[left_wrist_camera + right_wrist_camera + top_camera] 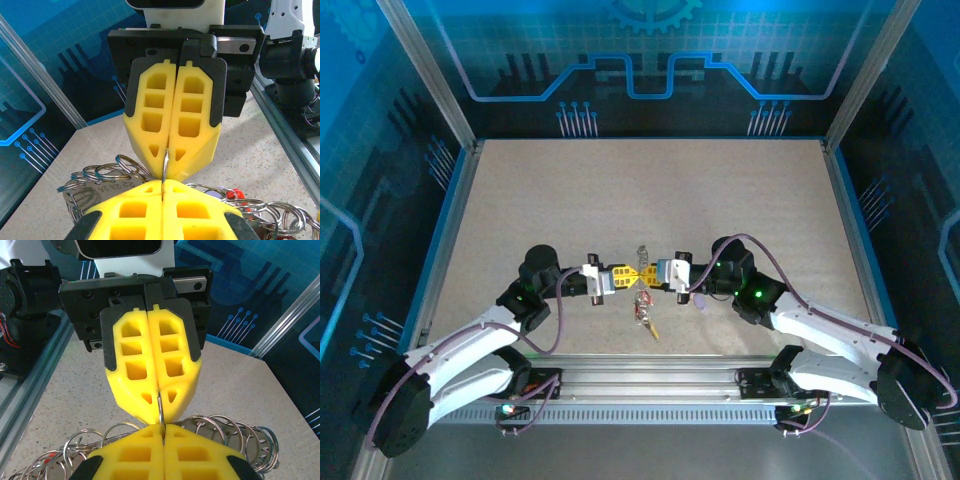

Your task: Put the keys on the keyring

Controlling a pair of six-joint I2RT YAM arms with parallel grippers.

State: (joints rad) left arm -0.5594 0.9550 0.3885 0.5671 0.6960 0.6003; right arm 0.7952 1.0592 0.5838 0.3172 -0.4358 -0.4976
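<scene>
My two grippers meet tip to tip over the table's near middle, the left gripper [623,276] [163,189] facing the right gripper [653,273] [162,431]. Both are shut on the same thin metal keyring [165,161] [160,410], seen edge-on and pinched upright between the yellow fingertips. The opposite gripper's fingers [192,120] [135,365] face each wrist camera. Below hangs a bunch of linked metal rings [642,312] [107,169] [240,432] with a stamped metal tag [95,192]. A red-headed key [233,194] and a yellow key [213,193] lie among the rings.
The beige table [650,190] stretches open behind the grippers. An aluminium rail [650,375] runs along the near edge between the arm bases. Blue framed walls [450,200] enclose the left, right and back sides.
</scene>
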